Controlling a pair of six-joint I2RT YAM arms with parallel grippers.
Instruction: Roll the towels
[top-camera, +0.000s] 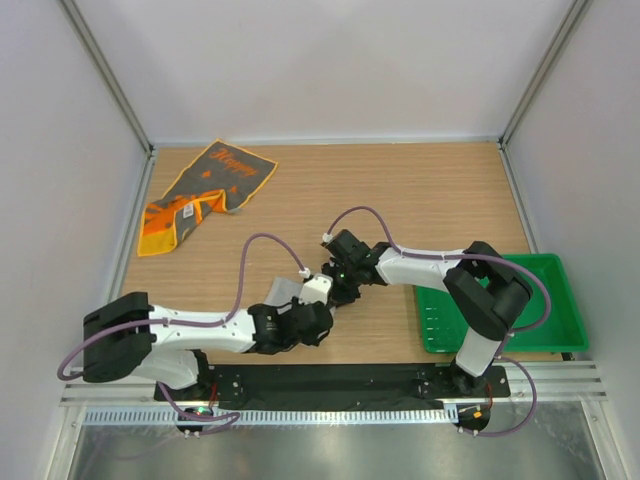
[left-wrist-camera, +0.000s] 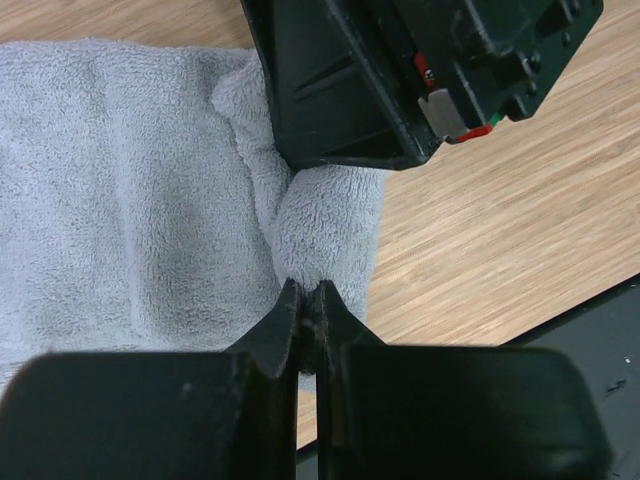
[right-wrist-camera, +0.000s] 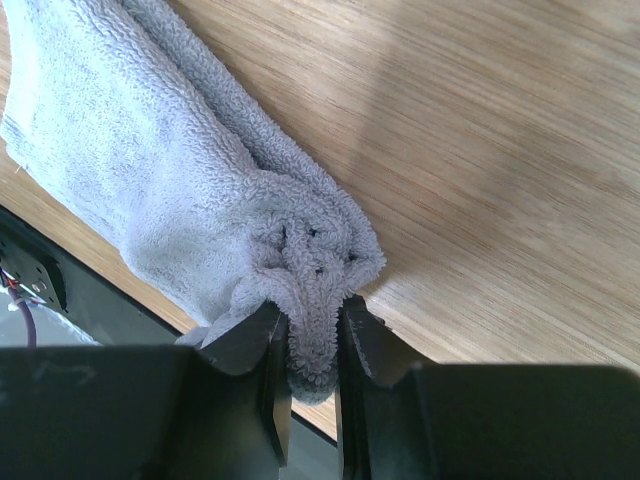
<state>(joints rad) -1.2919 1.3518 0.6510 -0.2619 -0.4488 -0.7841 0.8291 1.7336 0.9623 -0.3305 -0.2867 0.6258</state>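
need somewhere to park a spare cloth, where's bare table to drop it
Free: the far table from the orange-printed towel to the right wall, also behind the green tray. Crowded: near middle, around the light grey towel.

Blocked straight ahead of the left gripper (left-wrist-camera: 308, 298) by the right gripper (right-wrist-camera: 312, 335), close over its tips, and by the bunched light grey towel (left-wrist-camera: 130, 200) ahead and left. Open over bare table (left-wrist-camera: 520, 220) to its right. Free too ahead-right of the right gripper. Bounded farther out by the dark towel (top-camera: 205, 190), well left of the left gripper, and the green tray (top-camera: 555, 263) to the right of the right one.
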